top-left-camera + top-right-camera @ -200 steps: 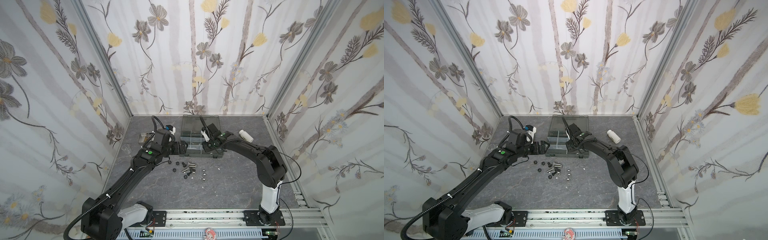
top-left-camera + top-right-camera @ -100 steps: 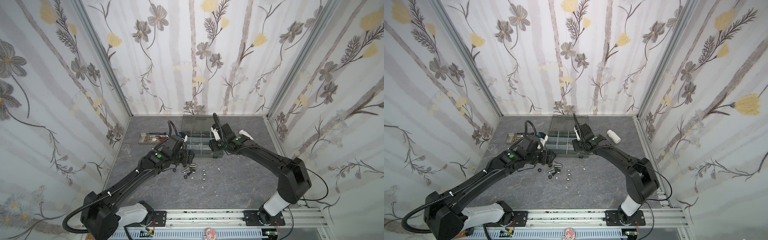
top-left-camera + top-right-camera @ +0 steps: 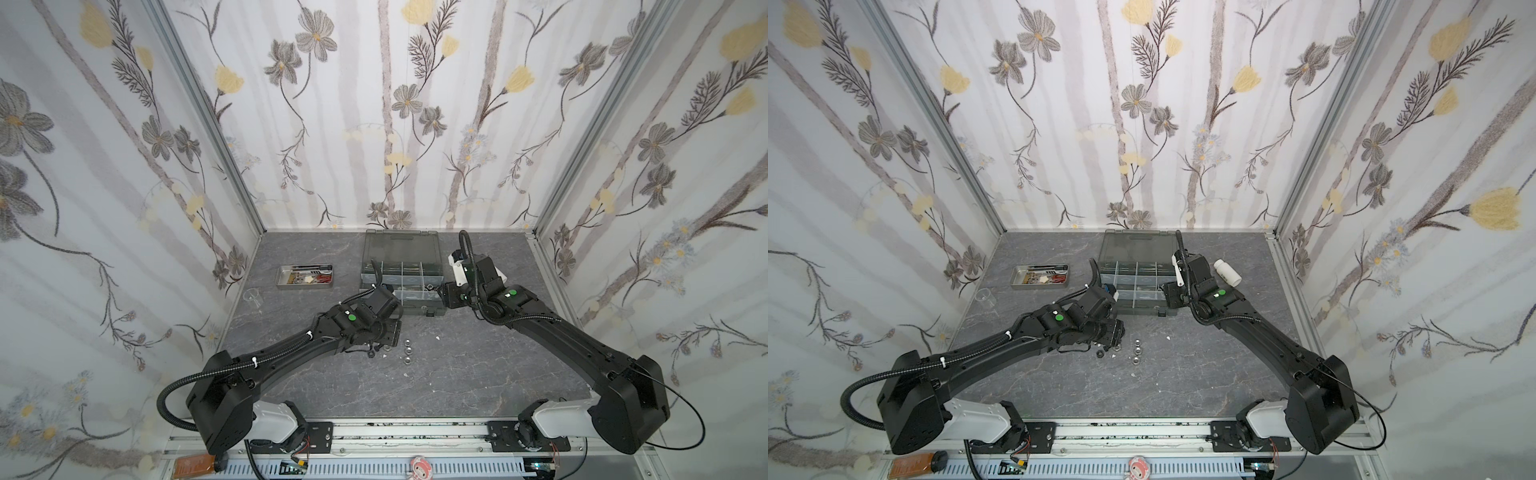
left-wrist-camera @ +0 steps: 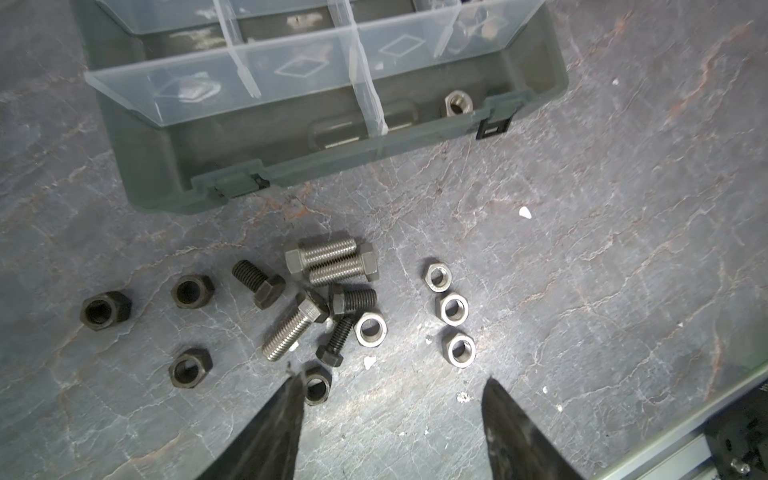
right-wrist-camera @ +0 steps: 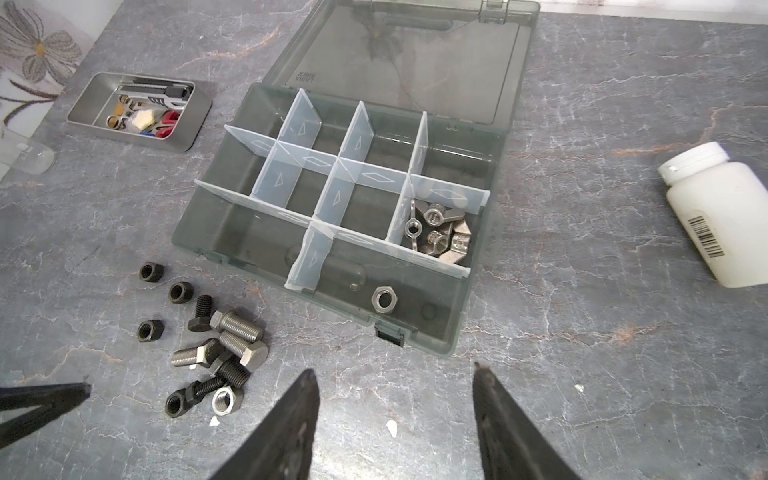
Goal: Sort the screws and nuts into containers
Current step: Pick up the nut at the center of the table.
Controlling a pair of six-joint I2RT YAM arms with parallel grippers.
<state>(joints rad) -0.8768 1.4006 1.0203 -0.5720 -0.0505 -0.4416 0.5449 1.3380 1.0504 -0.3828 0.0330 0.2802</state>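
Note:
Loose screws, silver [image 4: 332, 264] and black [image 4: 257, 282], lie in a heap with black nuts [image 4: 106, 309] and silver nuts [image 4: 451, 307] on the table in front of the containers, the divided compartments of a dark grey organizer box [image 3: 401, 282] [image 5: 478, 291]. One compartment holds wing nuts [image 5: 438, 232]. A silver nut [image 5: 385, 299] lies in the front one. My left gripper [image 4: 395, 378] [image 3: 384, 336] hangs open over the heap, with a black nut [image 4: 318, 382] just inside one fingertip. My right gripper [image 5: 394, 369] [image 3: 446, 296] is open and empty by the box's right end.
The box's smoky lid [image 3: 401, 245] lies open towards the back wall. A steel tray [image 3: 305, 276] of small tools and a clear cup [image 3: 252, 296] stand at the left. A white bottle [image 3: 1225, 272] lies right of the box.
My left gripper came away from the box's left side to above the heap, its jaws narrowing. My right gripper drew back from over the compartments to the box's right end, its jaws widening.

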